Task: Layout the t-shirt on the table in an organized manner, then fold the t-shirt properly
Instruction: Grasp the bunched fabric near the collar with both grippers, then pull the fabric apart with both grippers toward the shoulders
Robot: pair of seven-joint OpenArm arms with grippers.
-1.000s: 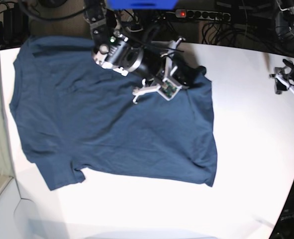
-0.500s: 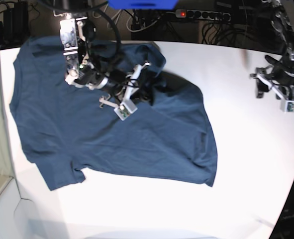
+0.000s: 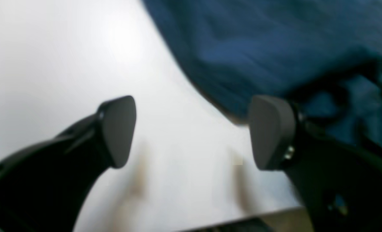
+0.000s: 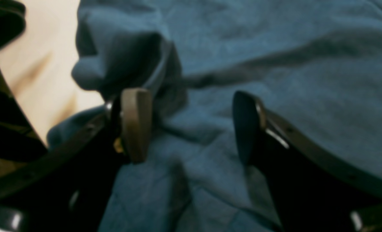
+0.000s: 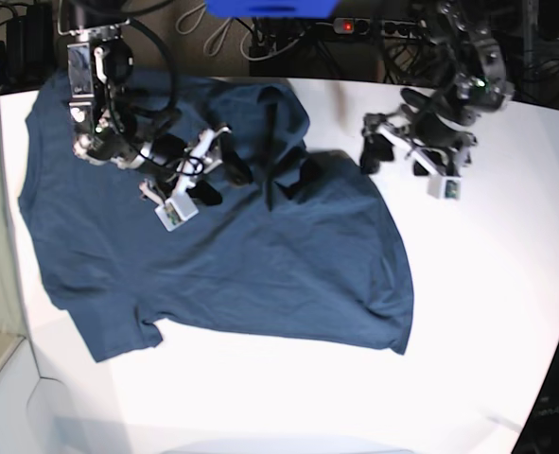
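Dark navy-blue cotton t-shirt (image 5: 213,255) soft, limp; both grippers (image 4: 187,125) (image 3: 191,132) gaping, empty

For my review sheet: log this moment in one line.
right gripper open over t-shirt | left gripper open above table

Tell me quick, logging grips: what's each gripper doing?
Left gripper: open, empty, over the table.
Right gripper: open, over the t-shirt, gripping nothing.
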